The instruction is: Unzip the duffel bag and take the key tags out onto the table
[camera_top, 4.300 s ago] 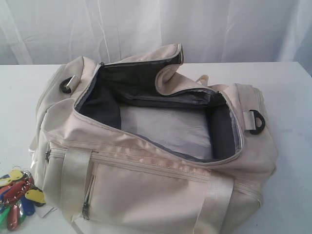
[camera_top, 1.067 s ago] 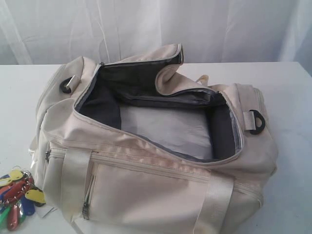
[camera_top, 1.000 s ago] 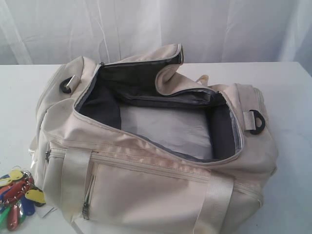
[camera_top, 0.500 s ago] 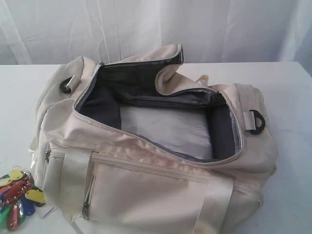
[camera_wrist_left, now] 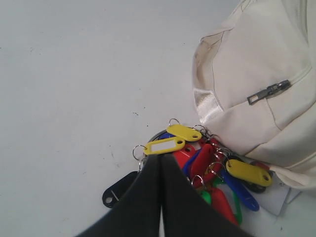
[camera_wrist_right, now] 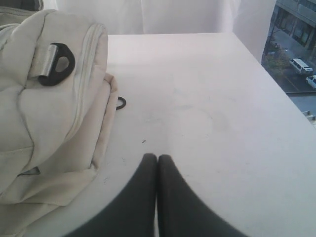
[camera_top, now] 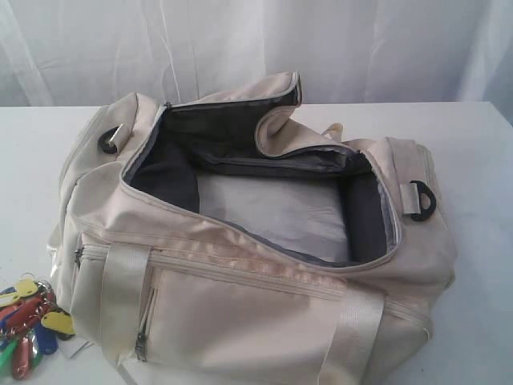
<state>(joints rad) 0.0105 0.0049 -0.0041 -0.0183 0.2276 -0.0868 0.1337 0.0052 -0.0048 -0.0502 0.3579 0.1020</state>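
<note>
The cream duffel bag (camera_top: 240,297) lies on the white table (camera_top: 473,144) with its top zipper undone. The flap is folded back, and only the dark grey lining and a pale floor show inside. The key tags (camera_top: 28,325), a bunch of red, yellow, blue and green tags, lie on the table by the bag's front left corner. In the left wrist view my left gripper (camera_wrist_left: 160,157) is shut and empty, just short of the key tags (camera_wrist_left: 207,158). My right gripper (camera_wrist_right: 157,157) is shut and empty over bare table beside the bag's end (camera_wrist_right: 44,113). Neither gripper shows in the exterior view.
A white pleated curtain (camera_top: 240,40) hangs behind the table. A black D-ring (camera_wrist_right: 57,63) sits on the bag's end, and a small dark ring (camera_wrist_right: 121,102) peeks out at its base. The table's edge (camera_wrist_right: 254,54) runs well away on the far side of the right gripper.
</note>
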